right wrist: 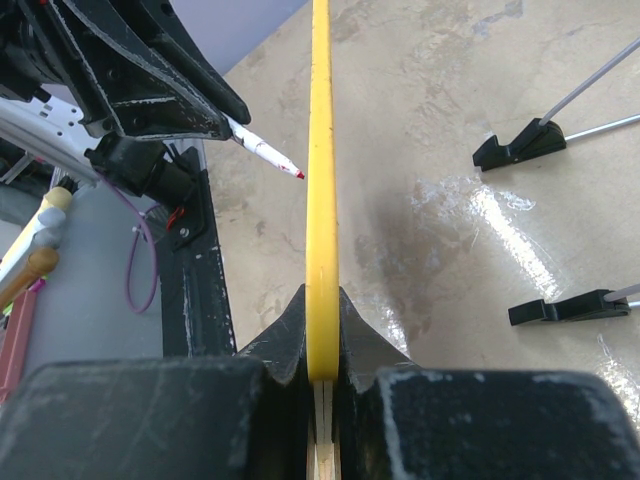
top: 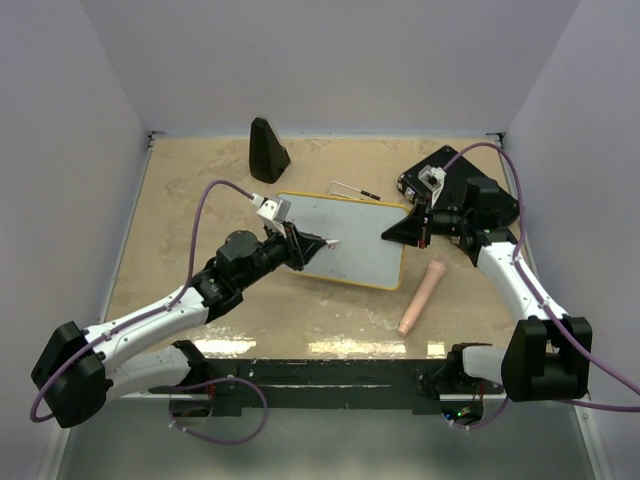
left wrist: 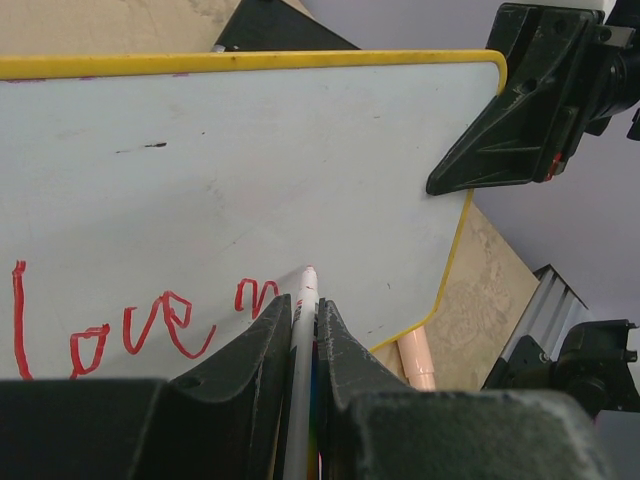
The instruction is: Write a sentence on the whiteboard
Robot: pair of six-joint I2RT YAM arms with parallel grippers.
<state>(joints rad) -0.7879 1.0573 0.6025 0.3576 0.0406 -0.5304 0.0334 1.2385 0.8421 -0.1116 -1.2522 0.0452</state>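
Note:
The whiteboard [top: 350,245] has a yellow rim and is held up above mid-table. My right gripper [top: 398,232] is shut on its right edge; the right wrist view shows the rim [right wrist: 322,180] edge-on between the jaws [right wrist: 322,300]. My left gripper [top: 318,243] is shut on a white red-tipped marker [left wrist: 303,300]. The marker tip is at the board's surface [left wrist: 300,150], just right of the writing; I cannot tell if it touches. The sentence [left wrist: 140,325] reads "I love m" in red. The marker tip [right wrist: 270,155] also shows in the right wrist view.
A thick pink cylinder lies right of the board's near corner. A black cone [top: 267,150] stands at the back. A black block [top: 470,190] sits behind the right arm. Two small black feet on thin metal rods [right wrist: 528,145] [right wrist: 560,308] lie on the table.

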